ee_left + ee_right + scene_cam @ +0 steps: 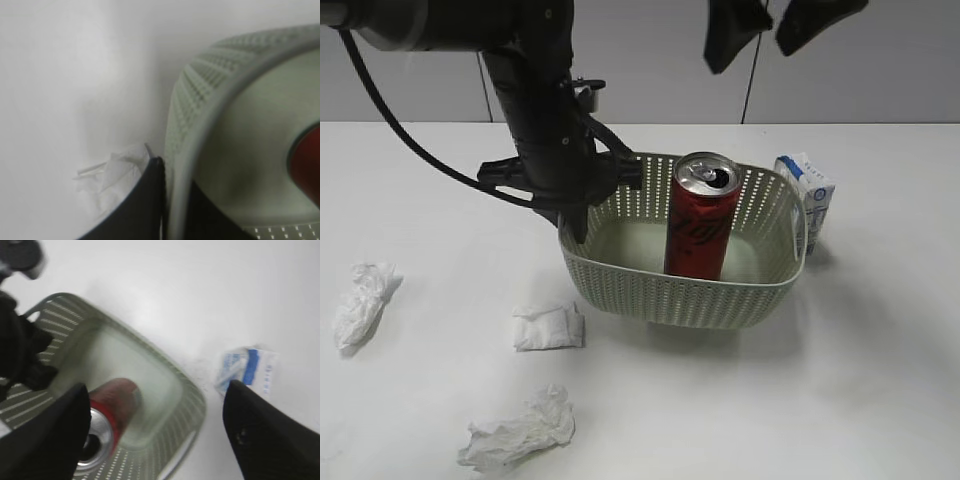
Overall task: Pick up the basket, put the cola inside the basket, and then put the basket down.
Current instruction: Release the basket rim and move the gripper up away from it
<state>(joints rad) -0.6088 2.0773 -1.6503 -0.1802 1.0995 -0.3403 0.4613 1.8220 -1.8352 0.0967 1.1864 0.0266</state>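
Red cola (702,218) in sage basket (670,290)

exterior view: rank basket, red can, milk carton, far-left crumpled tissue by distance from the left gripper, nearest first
1. Pale sage-green perforated plastic basket: left gripper straddles its left rim.
2. Tall red aluminium can: upright inside the basket.
3. White-and-blue milk carton and crumpled white tissue: opposite sides, too close to call.

Exterior slants down; wrists look closer — all share basket (685,290).

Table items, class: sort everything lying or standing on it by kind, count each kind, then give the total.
Basket: 1
Cola can, standing in the basket: 1
Milk carton: 1
Crumpled tissues: 3
Total: 6
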